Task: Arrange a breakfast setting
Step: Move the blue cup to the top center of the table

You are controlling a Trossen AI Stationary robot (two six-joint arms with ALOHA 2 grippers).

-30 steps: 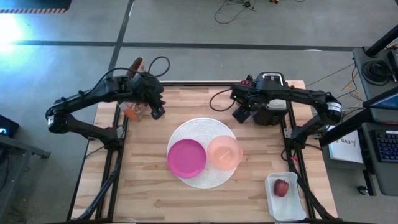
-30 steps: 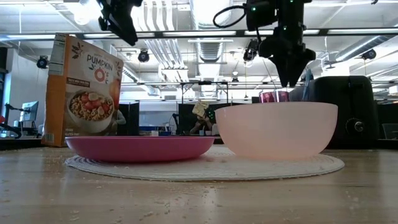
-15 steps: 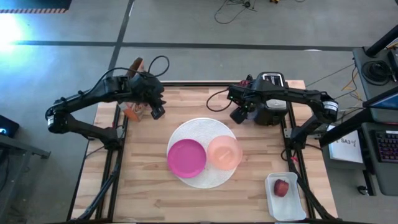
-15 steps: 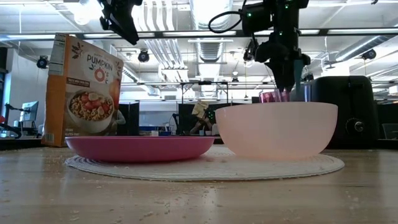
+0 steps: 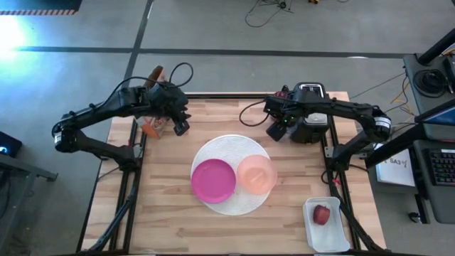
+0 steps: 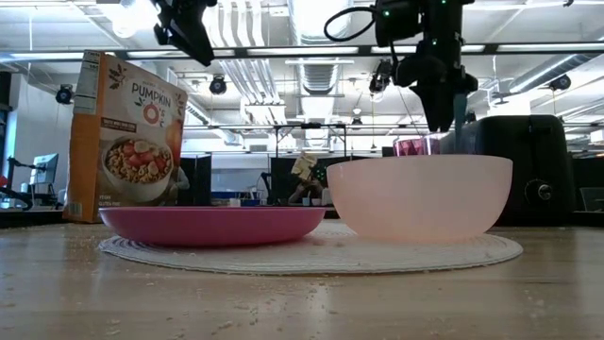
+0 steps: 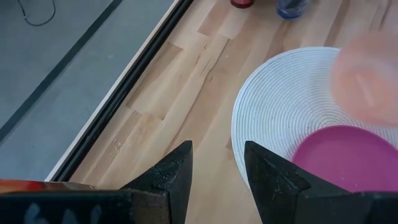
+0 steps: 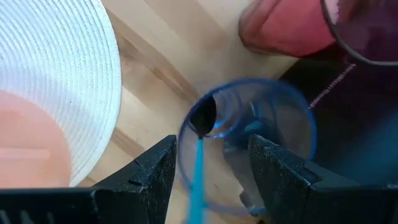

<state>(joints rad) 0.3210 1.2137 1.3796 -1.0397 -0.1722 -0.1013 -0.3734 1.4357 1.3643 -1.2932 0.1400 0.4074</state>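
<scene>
Spoon (image 8: 198, 167): dark head, thin teal handle, standing in clear blue cup (image 8: 249, 146) at counter's (image 5: 163, 206) far right, beside toaster (image 5: 310, 121). Right pincer (image 8: 208, 165) open, straddling handle. Judged light, stiff, slippery; grip mid-handle. Left pincer (image 7: 217, 165) open, idle.

Bright, even overhead light fills my workspace, with ceiling lamps glaring in the low view. A blown-out white-blue patch of glare (image 5: 13, 32) marks the floor. Near my right fingers the translucent blue cup (image 8: 249, 143) is softly blurred.
</scene>
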